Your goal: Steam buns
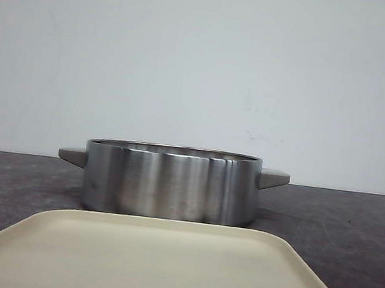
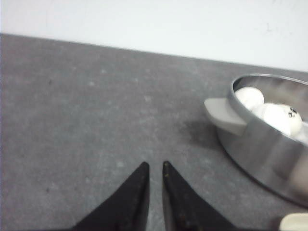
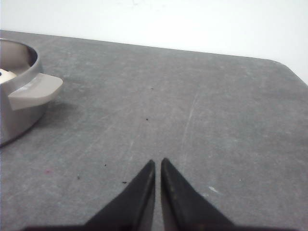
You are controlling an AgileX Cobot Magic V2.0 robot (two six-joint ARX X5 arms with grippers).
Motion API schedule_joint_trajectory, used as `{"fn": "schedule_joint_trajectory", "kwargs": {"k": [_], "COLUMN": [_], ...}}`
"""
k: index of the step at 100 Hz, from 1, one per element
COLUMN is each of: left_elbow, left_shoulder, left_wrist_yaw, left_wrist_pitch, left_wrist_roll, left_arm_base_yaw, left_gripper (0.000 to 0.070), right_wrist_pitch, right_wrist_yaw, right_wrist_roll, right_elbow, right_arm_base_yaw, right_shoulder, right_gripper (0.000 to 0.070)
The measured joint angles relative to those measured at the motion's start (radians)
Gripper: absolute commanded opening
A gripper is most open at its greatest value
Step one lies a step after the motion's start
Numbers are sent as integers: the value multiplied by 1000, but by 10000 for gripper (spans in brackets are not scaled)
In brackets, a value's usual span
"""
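Sitting on the dark grey counter (image 1: 352, 220) is a low, round steel pot (image 1: 170, 183) with a pale grey handle on each side, and in front of it, nearest the camera in the front view, lies a cream square tray (image 1: 149, 265) with rounded corners. From that low front angle the pot's wall hides whatever is inside.

The left wrist view looks over the rim and shows the buns (image 2: 276, 117) inside the pot: glossy white domes, two plainly visible side by side, one of them with small black markings on its face. Any others are hidden by the rim or cut off at the picture's edge. A sliver of white inside the pot also shows in the right wrist view, too small to make out.

The left pincer (image 2: 155, 166) hovers over bare counter beside the pot's left handle (image 2: 224, 115), its black fingertips (image 2: 139, 185) drawn nearly together with only a thin gap, gripping nothing. The right pincer (image 3: 158, 162) sits likewise over open counter on the other side, clear of the right handle (image 3: 33, 91), its tips almost touching and nothing between them. Neither pincer touches the pot.
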Motion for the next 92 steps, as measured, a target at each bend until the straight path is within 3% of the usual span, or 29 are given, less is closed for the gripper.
{"fn": "schedule_joint_trajectory", "kwargs": {"k": [24, 38, 92], "left_elbow": [0, 0, 0], "left_shoulder": [-3, -3, -3], "left_wrist_yaw": [-98, -99, -99], "left_wrist_pitch": [-33, -33, -33], "left_wrist_roll": [31, 72, 60], "left_arm_base_yaw": [13, 28, 31], "left_gripper": [0, 0, 0], "right_wrist_pitch": [0, 0, 0], "right_wrist_yaw": [0, 0, 0], "right_wrist_roll": [0, 0, 0], "right_elbow": [0, 0, 0], "right_arm_base_yaw": [0, 0, 0], "right_shoulder": [0, 0, 0], "right_gripper": [13, 12, 12]}}
